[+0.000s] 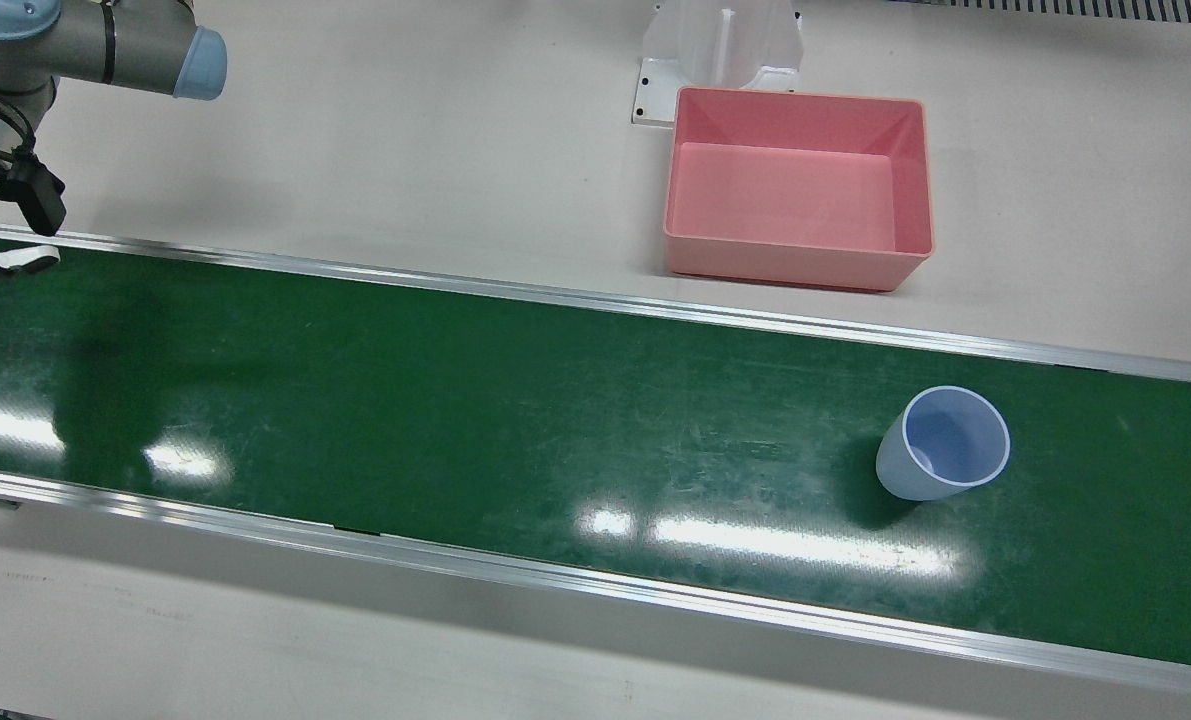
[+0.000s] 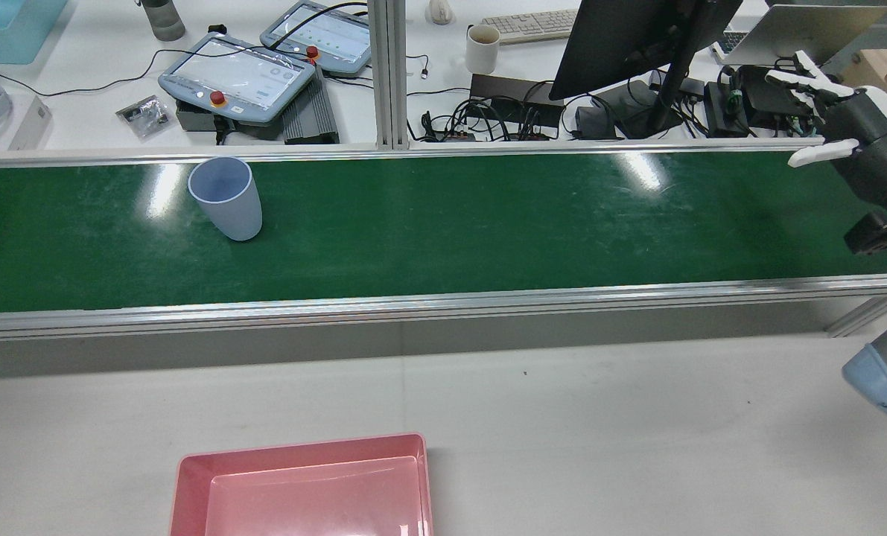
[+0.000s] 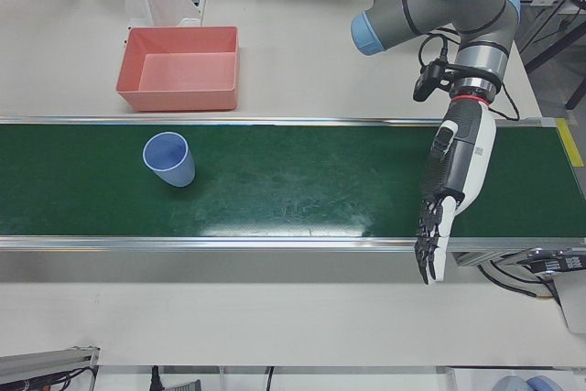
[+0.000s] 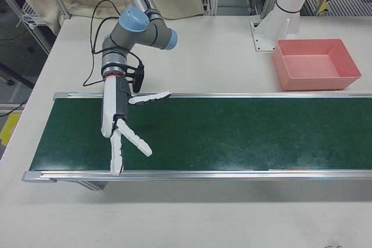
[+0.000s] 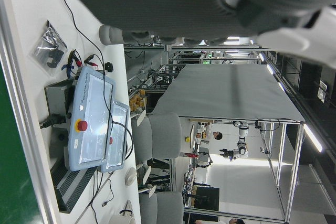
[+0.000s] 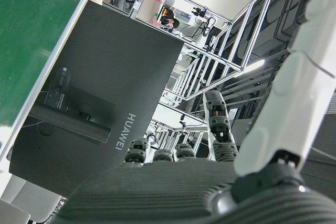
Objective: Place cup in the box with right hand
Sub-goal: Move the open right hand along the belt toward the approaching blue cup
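A pale blue cup (image 1: pixel 940 445) stands upright on the green belt (image 1: pixel 475 420), mouth up and empty; it also shows as the cup (image 2: pixel 227 197) and the cup (image 3: pixel 169 159). The empty pink box (image 1: pixel 795 265) sits on the white table behind the belt, also seen as the box (image 2: pixel 301 449), (image 3: pixel 179 98), (image 4: pixel 314 79). My right hand (image 4: pixel 119 120) hangs open with fingers spread over the belt's far end, well away from the cup; it also appears as the right hand (image 2: pixel 849 126). My left hand (image 3: pixel 455 167) is open, stretched out flat over the opposite end of the belt.
A white arm pedestal (image 1: pixel 720 45) stands directly behind the box. Beyond the belt's far rail are teach pendants (image 2: pixel 238 74), a monitor (image 2: pixel 622 37), cables and a mug (image 2: pixel 482 48). Aluminium rails (image 1: pixel 595 585) edge the belt.
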You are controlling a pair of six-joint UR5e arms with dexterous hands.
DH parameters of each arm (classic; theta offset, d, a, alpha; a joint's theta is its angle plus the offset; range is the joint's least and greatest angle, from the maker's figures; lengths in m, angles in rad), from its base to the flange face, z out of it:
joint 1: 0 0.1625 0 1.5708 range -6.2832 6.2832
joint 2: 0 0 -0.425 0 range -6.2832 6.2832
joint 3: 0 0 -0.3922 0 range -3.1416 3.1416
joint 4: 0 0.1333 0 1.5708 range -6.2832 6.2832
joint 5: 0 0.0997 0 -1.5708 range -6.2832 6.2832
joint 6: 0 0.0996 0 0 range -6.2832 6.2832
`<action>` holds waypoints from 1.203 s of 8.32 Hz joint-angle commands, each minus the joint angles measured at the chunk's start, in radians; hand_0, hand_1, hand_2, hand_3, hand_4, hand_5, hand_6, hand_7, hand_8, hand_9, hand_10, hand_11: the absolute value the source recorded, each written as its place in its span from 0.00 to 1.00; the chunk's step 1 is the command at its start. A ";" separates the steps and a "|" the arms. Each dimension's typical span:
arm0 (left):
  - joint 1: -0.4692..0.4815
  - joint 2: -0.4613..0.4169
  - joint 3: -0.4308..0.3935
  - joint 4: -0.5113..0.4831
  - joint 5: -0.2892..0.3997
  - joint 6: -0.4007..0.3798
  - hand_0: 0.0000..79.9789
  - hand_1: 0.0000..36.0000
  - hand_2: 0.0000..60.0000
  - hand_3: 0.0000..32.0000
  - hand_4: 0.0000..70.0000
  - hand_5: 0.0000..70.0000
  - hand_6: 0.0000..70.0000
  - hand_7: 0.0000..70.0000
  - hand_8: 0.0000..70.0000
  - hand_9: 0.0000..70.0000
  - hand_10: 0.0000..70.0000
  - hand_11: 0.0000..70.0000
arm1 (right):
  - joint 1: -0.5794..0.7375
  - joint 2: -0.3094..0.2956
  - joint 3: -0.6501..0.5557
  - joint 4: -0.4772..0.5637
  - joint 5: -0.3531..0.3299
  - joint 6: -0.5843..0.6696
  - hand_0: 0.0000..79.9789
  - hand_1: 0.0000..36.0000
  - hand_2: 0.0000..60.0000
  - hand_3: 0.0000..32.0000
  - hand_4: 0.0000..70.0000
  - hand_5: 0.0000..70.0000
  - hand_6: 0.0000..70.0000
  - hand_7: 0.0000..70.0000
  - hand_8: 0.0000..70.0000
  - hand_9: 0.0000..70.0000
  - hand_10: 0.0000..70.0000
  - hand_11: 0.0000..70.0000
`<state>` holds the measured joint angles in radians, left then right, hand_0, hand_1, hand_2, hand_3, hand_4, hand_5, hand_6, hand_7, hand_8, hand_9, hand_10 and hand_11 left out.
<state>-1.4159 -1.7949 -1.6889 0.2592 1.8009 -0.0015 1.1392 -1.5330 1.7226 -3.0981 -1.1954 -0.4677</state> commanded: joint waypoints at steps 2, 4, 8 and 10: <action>0.000 -0.001 0.000 0.000 0.000 0.000 0.00 0.00 0.00 0.00 0.00 0.00 0.00 0.00 0.00 0.00 0.00 0.00 | -0.003 0.002 0.002 -0.001 -0.001 -0.023 0.65 0.23 0.00 0.00 0.07 0.08 0.05 0.05 0.00 0.04 0.06 0.12; 0.000 0.000 0.000 0.000 0.000 0.002 0.00 0.00 0.00 0.00 0.00 0.00 0.00 0.00 0.00 0.00 0.00 0.00 | -0.013 0.002 0.002 -0.001 0.000 -0.022 0.65 0.23 0.00 0.00 0.09 0.08 0.05 0.06 0.01 0.05 0.06 0.12; 0.000 -0.001 0.000 0.000 0.000 0.000 0.00 0.00 0.00 0.00 0.00 0.00 0.00 0.00 0.00 0.00 0.00 0.00 | -0.016 -0.004 0.006 -0.016 0.002 -0.023 0.65 0.22 0.00 0.00 0.17 0.07 0.05 0.09 0.00 0.03 0.06 0.12; 0.000 0.000 -0.002 0.002 0.000 0.000 0.00 0.00 0.00 0.00 0.00 0.00 0.00 0.00 0.00 0.00 0.00 0.00 | -0.016 -0.007 0.026 -0.075 0.031 -0.028 0.66 0.28 0.00 0.00 0.20 0.07 0.06 0.12 0.00 0.01 0.06 0.11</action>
<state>-1.4159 -1.7961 -1.6893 0.2597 1.8009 -0.0015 1.1223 -1.5361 1.7298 -3.1157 -1.1924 -0.4921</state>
